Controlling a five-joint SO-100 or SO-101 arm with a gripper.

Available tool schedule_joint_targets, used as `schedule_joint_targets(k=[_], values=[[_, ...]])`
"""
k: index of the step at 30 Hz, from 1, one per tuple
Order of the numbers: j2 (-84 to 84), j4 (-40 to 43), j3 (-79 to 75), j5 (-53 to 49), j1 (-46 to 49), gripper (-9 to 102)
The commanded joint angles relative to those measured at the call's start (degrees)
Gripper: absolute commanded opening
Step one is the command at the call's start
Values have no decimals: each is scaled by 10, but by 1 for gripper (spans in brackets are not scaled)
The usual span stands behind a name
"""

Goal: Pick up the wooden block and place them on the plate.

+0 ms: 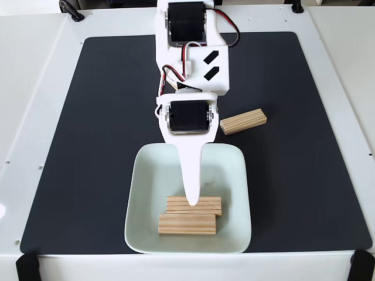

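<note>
Reaching over the plate (234, 170), the gripper (192, 199) hovers above two wooden blocks (187, 223) lying on it; whether its fingers are spread is unclear. Another block (243, 122) lies just beyond the plate: light, stiff, best pinched across its narrow width.

White table (35, 88), black mat (105, 146), plate (143, 175) and wooden block (243, 122) on mat
</note>
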Motion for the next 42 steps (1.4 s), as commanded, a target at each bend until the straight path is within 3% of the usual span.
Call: schedule_joint_targets(k=[1,7,13,24,36,42], values=[[62,3,18,2,-4,0],[133,3,85,1,-11,0],[294,6,245,-2,-33,0],[546,204,519,-59,-97,0],[487,209,549,-57,-140,0],[374,220,459,-54,-147,0]])
